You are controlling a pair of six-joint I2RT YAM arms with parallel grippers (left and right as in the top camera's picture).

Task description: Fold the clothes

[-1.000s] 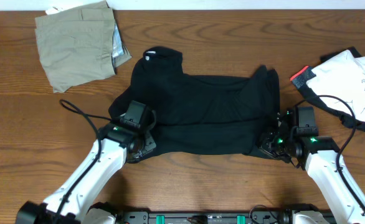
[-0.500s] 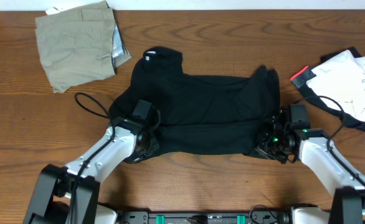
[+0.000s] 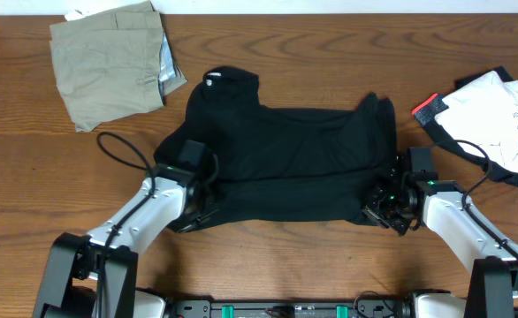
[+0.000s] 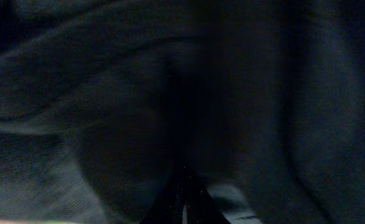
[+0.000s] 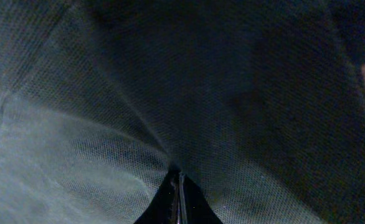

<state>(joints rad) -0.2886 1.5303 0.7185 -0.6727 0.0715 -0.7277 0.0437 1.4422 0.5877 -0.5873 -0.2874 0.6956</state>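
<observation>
The left tool point(image 3: 202, 205) is pressed together, pinching the near left corner of the black T-shirt point(image 3: 285, 155). Its wrist view is filled with dark cloth, and only the closed tips show at the bottom edge. The right tool point(image 3: 378, 208) is also pinched shut, on the shirt's near right corner, with grey-black knit bunched over its tips.

The shirt lies sideways across the middle of the wooden tabletop point(image 3: 285, 265), and a crease runs side to side between the two tools. The left arm's own black cable point(image 3: 107, 144) loops in the air above the wood.

Well apart, at the far left, lies a khaki-olive folded piece point(image 3: 109, 62). At the right edge, a white printed top point(image 3: 498, 110) rests on a black garment with red-white trim point(image 3: 429, 108), near the right arm.
</observation>
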